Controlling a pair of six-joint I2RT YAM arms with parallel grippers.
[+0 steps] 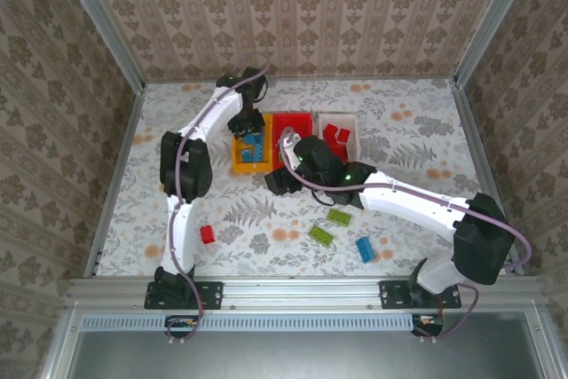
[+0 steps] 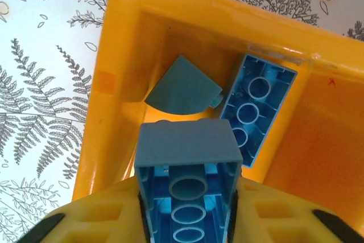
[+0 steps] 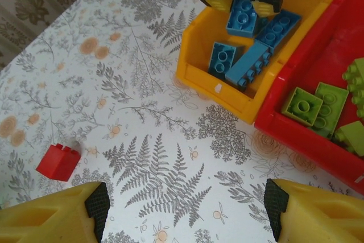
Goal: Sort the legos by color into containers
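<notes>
My left gripper point(image 2: 187, 211) hangs over the yellow-orange container point(image 2: 128, 55), shut on a blue lego point(image 2: 187, 152) held hollow side up. Beneath it in that bin lie a long blue lego point(image 2: 257, 106) and a quarter-round blue piece point(image 2: 182, 92). In the right wrist view the same bin point(image 3: 219, 92) holds several blue legos point(image 3: 245, 64). The red container point(image 3: 296, 135) holds lime green legos point(image 3: 315, 103). The white container point(image 1: 342, 120) holds red legos point(image 1: 335, 135). My right gripper point(image 3: 185, 209) stands open above bare table, nothing between its fingers.
Loose on the table lie a red lego point(image 1: 208, 234), two green legos point(image 1: 338, 216) point(image 1: 321, 236) and a blue one point(image 1: 365, 248). The red lego point(image 3: 58, 162) lies left of my right gripper. The right arm point(image 1: 399, 197) stretches across the middle.
</notes>
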